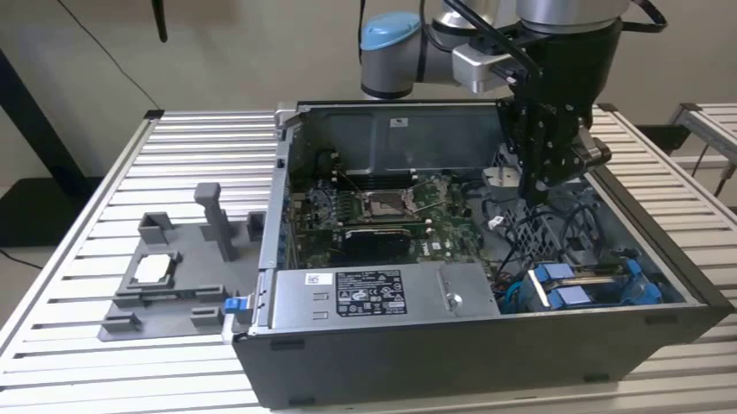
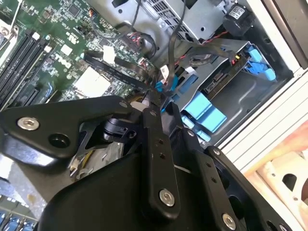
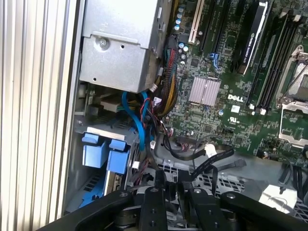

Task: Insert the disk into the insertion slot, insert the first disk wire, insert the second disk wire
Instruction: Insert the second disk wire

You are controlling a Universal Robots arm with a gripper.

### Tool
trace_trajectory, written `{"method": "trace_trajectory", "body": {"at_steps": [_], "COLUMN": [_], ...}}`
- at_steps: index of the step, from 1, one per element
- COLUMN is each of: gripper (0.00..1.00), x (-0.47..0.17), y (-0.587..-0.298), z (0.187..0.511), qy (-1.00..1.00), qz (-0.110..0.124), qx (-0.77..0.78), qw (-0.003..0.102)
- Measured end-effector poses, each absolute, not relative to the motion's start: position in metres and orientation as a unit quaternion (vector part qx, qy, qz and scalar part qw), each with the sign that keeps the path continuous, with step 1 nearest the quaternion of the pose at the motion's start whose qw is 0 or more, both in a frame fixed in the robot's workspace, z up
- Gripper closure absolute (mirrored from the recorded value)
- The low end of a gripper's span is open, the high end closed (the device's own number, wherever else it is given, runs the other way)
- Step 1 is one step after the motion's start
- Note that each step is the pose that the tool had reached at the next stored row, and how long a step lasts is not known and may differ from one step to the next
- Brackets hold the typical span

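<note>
**Open computer case on the bench: disk seated, wiring unresolved**

The black metal-linkage gripper [image 1: 539,195] hangs inside the open dark grey computer case [image 1: 345,366], low over a tangle of black wires [image 3: 207,162] beside the green motherboard [image 1: 392,216]. In both wrist views its tip [image 2: 153,98] [image 3: 172,179] is crowded by wires, and the gripper is partly open.

In the exterior view, at about five o'clock from the gripper, the silver disk in its bright blue plastic carrier [image 1: 582,285] sits inside the dark grey perforated insertion slot [image 3: 94,185]. Its blue tabs [image 2: 204,108] [image 3: 107,151] face outward. The first step therefore appears done. A light blue flat wire [image 3: 139,120] runs down toward the slot, but whether either disk wire is plugged in cannot be made out, so both wire steps are judged open.

At about nine o'clock from the disk lies the silver power-supply box [image 1: 381,297], which carries a white printed label [image 1: 368,291]. Small white tags [image 3: 210,150] mark some of the black wires. Further out at nine o'clock, a grey moulded fixture [image 1: 173,297] rests on the ribbed aluminium bench [image 1: 69,285].
</note>
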State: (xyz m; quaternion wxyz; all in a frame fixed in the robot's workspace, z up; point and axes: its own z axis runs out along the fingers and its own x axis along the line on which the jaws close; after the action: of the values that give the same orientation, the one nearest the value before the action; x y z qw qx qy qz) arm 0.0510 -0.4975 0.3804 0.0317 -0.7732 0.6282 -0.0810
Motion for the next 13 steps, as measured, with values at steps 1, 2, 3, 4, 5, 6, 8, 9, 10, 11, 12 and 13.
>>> {"method": "trace_trajectory", "body": {"at_steps": [1, 2, 3, 4, 5, 6, 8, 9, 10, 11, 12, 13], "gripper": [0.76, 0.83, 0.83, 0.83, 0.83, 0.83, 0.83, 0.84, 0.84, 0.84, 0.84, 0.84], "x": [0.0510, 0.0510, 0.0510, 0.0510, 0.0510, 0.0510, 0.0510, 0.0510, 0.0510, 0.0510, 0.0510, 0.0513], "y": [-0.4975, -0.4975, -0.4975, -0.4975, -0.4975, -0.4975, -0.4975, -0.4975, -0.4975, -0.4977, -0.4984, -0.4998], "z": [0.3804, 0.3804, 0.3804, 0.3804, 0.3804, 0.3804, 0.3804, 0.3804, 0.3804, 0.3805, 0.3805, 0.3804], "qy": [0.628, 0.628, 0.628, 0.628, 0.628, 0.628, 0.628, 0.628, 0.628, 0.628, 0.628, 0.628], "qz": [-0.081, -0.081, -0.081, -0.081, -0.081, -0.081, -0.081, -0.081, -0.081, -0.081, -0.081, -0.081], "qx": [-0.773, -0.773, -0.773, -0.773, -0.773, -0.773, -0.773, -0.773, -0.773, -0.773, -0.773, -0.773], "qw": [0.032, 0.032, 0.032, 0.032, 0.032, 0.032, 0.032, 0.032, 0.032, 0.032, 0.032, 0.032]}}
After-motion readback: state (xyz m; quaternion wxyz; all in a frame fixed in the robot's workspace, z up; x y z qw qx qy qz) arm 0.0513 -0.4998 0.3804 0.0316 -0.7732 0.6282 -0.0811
